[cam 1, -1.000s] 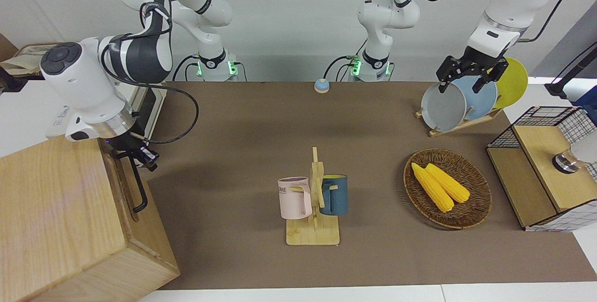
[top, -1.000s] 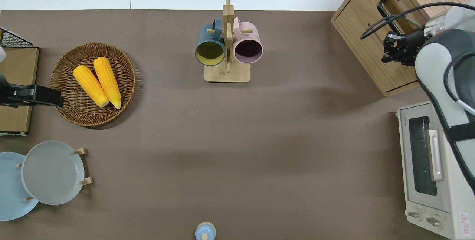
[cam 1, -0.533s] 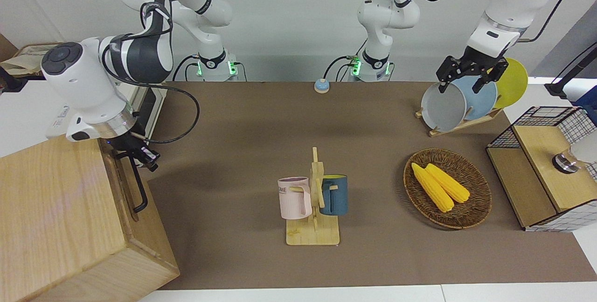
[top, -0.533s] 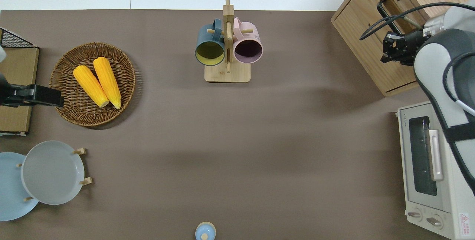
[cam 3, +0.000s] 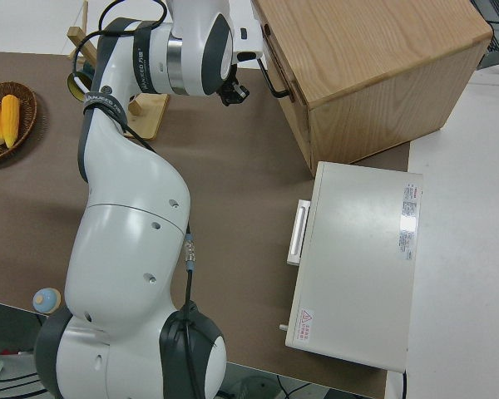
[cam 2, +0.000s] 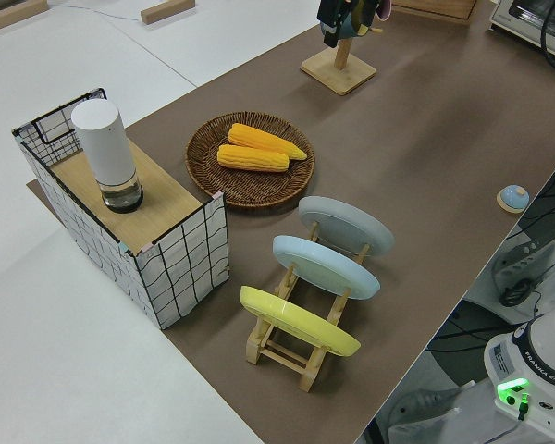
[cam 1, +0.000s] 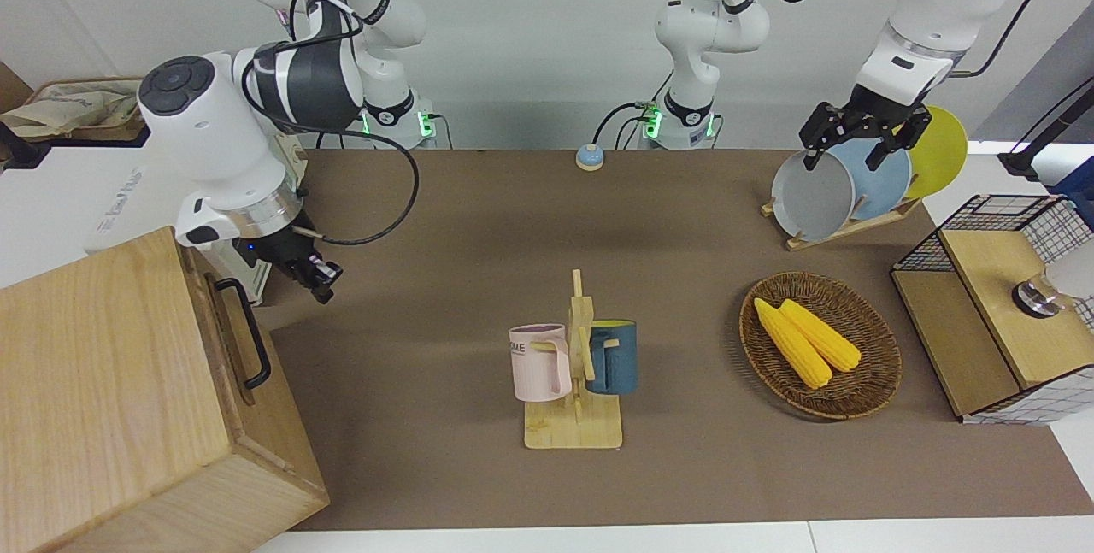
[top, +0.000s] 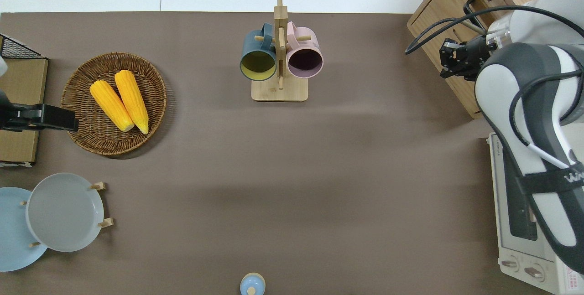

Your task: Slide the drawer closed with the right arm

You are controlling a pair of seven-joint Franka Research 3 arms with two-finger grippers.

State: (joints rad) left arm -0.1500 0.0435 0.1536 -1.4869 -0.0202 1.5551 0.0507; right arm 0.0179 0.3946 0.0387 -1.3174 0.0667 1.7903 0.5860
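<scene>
At the right arm's end of the table, the drawer (cam 1: 232, 339) sits flush in the front of the wooden cabinet (cam 1: 102, 382), its black bar handle (cam 1: 246, 332) standing clear of the wood. The right gripper (cam 1: 314, 279) hangs just off that handle, apart from it, over the edge of the cabinet front where it meets the brown table mat (top: 292, 172) in the overhead view. It holds nothing; whether its fingers are parted or closed cannot be made out. A black cable (cam 1: 376, 185) loops from the wrist of the right arm (cam 1: 214, 143).

Nearer to the robots than the gripper stands a white toaster oven (cam 3: 358, 262), partly hidden under the arm in the overhead view. Toward the middle of the table from the gripper, a wooden mug stand (cam 1: 577, 382) carries a pink mug (cam 1: 538, 362) and a dark blue mug (cam 1: 614, 356). Well apart, toward the left arm's end, a wicker tray (cam 1: 872, 382) holds two ears of corn (cam 1: 805, 341), a wooden rack (cam 2: 301, 347) holds three plates on edge, and a wire-mesh box (cam 2: 180, 254) has a white cylinder (cam 2: 106, 153) on its wooden top. The left arm is parked.
</scene>
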